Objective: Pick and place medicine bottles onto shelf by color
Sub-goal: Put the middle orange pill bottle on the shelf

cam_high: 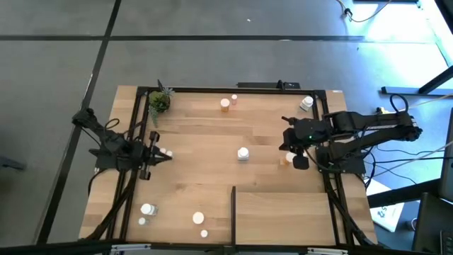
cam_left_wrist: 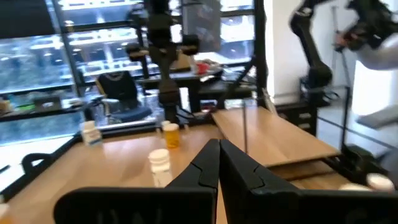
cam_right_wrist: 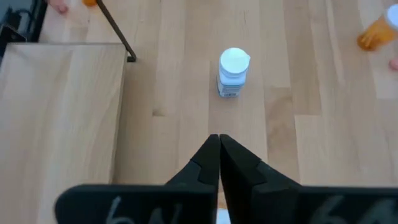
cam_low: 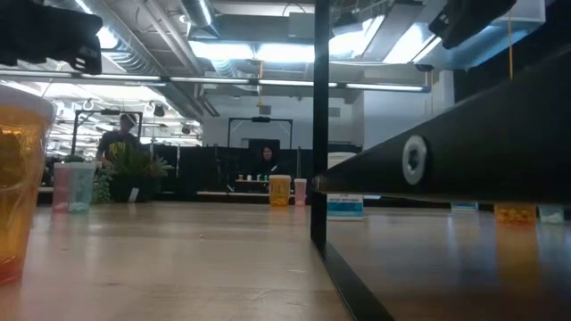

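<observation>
The medicine bottles stand scattered on the wooden tabletop. A white one (cam_high: pixel 243 153) (cam_right_wrist: pixel 234 73) is at mid table, an orange one (cam_high: pixel 225 105) and a white one (cam_high: pixel 306 103) stand near the far edge, and several white ones (cam_high: pixel 147 210) sit near the front left. The shelf (cam_high: pixel 283 216) (cam_right_wrist: pixel 62 106) lies at the front right, its black strip (cam_high: pixel 233 211) along its left side. My right gripper (cam_high: pixel 285 147) (cam_right_wrist: pixel 218 138) hovers shut, tilted down toward the middle white bottle, beside a small orange bottle (cam_high: pixel 284 161). My left gripper (cam_high: pixel 167 156) (cam_left_wrist: pixel 217 144) is moving, shut, at the left edge.
A small green potted plant (cam_high: pixel 159 102) stands at the far left corner. The table's black frame (cam_high: pixel 233 89) runs along its edges. An orange bottle (cam_low: pixel 18 178) stands close to the low camera. Bare wood lies between the middle bottle and the shelf.
</observation>
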